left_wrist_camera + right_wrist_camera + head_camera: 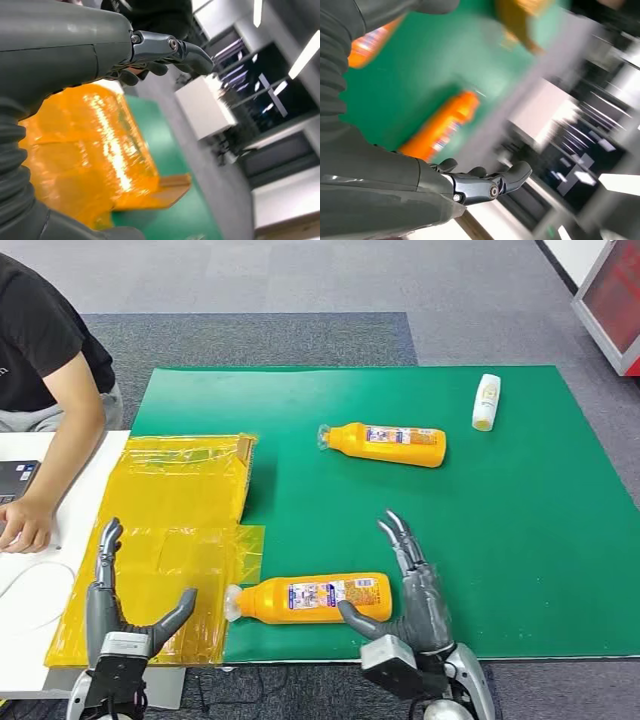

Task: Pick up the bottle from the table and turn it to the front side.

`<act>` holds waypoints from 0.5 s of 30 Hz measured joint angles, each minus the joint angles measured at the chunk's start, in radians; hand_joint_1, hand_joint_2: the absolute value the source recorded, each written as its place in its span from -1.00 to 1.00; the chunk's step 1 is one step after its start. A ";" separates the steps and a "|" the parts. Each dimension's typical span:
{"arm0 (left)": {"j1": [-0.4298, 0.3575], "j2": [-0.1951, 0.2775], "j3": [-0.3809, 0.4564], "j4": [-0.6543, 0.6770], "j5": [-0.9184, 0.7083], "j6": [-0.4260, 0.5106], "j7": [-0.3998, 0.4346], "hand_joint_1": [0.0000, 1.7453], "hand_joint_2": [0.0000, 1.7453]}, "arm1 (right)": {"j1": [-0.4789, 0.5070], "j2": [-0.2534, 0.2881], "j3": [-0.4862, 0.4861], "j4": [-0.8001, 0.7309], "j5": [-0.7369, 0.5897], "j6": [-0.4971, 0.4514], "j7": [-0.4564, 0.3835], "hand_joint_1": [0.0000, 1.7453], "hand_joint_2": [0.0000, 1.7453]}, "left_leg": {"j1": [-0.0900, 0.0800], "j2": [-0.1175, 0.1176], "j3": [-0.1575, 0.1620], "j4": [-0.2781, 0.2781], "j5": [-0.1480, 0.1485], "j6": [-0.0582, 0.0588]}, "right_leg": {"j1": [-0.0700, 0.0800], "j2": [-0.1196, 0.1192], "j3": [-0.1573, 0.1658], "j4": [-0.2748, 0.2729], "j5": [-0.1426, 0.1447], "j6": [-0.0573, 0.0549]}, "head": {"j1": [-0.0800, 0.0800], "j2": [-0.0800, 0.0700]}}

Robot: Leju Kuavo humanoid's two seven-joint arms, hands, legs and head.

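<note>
Near orange plastic bottle: likely light, stiff, slick; best gripped mid-body. Right hand spread wide, empty, thumb touching base.

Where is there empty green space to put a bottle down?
Bare mat lies between the far orange bottle and the near orange bottle, and right of the right robot hand. It is crowded by the yellow bags.

We held our left hand raised, fingers spread and thumb out, holding nothing; our right hand likewise stood spread wide, palm inward.
</note>
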 joint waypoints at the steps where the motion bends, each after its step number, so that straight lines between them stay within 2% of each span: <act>1: 0.000 0.001 0.000 0.002 -0.020 -0.003 0.010 -1.00 1.00 | -0.001 -0.003 0.001 0.006 0.018 0.009 0.009 -1.00 1.00 | 0.000 0.000 0.000 0.000 0.000 0.000 | 0.000 0.000 0.000 0.000 0.000 0.000 | 0.000 0.000; 7: 0.001 0.004 0.000 0.022 -0.132 -0.047 0.101 -1.00 1.00 | -0.004 -0.023 0.010 0.048 0.059 0.099 0.046 -1.00 1.00 | 0.000 0.000 0.000 0.000 0.000 0.000 | 0.000 0.000 0.000 0.000 0.000 0.000 | 0.000 0.000; 15: 0.001 0.005 -0.001 0.036 -0.127 -0.079 0.114 -1.00 1.00 | -0.009 -0.034 0.029 0.078 0.073 0.131 0.073 -1.00 1.00 | 0.000 0.000 0.000 0.000 0.000 0.000 | 0.000 0.000 0.000 0.000 0.000 0.000 | 0.000 0.000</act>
